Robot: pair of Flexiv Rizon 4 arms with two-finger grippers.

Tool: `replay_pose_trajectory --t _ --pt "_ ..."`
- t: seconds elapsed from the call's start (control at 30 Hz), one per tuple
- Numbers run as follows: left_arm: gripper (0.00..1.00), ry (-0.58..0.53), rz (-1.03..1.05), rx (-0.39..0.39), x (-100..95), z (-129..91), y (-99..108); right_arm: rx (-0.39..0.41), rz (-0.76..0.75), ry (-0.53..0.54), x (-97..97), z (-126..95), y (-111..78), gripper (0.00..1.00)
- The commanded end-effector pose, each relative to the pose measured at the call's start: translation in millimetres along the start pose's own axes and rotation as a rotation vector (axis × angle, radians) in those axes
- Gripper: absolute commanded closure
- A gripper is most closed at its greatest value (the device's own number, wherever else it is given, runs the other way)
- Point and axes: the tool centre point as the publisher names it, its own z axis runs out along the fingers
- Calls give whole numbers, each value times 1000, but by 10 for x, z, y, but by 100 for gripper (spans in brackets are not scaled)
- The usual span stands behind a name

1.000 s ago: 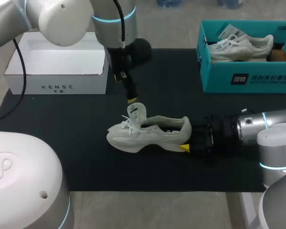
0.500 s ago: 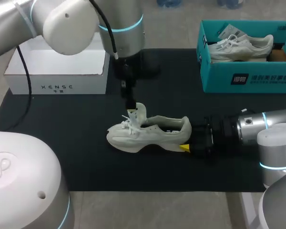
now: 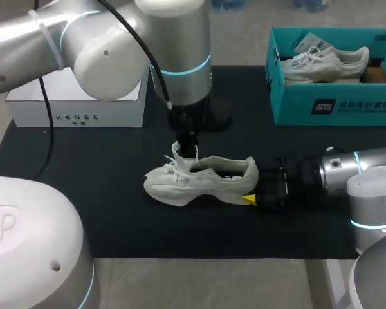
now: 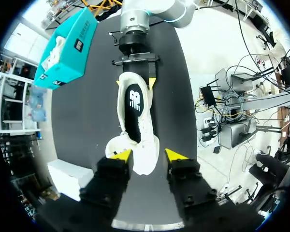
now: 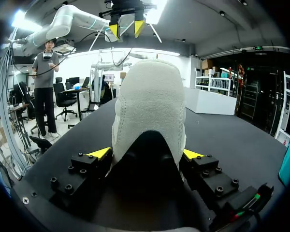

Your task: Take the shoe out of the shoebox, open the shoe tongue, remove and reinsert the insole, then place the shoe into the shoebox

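The left gripper hangs spread just over the laces of the shoe, one finger on either side, pinching nothing. The right gripper pinches the shoe's heel from both sides. The shoe stands upright on the black mat, toe pointing away from the right gripper, dark insole inside. The teal shoebox sits well apart at the mat's far right corner, holding another shoe
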Motion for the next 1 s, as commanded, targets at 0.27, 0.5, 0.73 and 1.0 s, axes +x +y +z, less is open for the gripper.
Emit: replay_pose_trajectory --t 0.27,0.5,0.73,1.0 --pt "100 25 3 -14 17 439 -286 2 0 -2 14 48 -76 100" --pt "100 27 -8 -41 -36 676 -442 2 0 -2 14 48 -76 100" --pt "100 34 -16 -30 -198 744 -590 2 0 -2 14 48 -76 100" --pt "100 34 -24 -54 -340 937 -621 2 0 -2 14 48 -76 100"
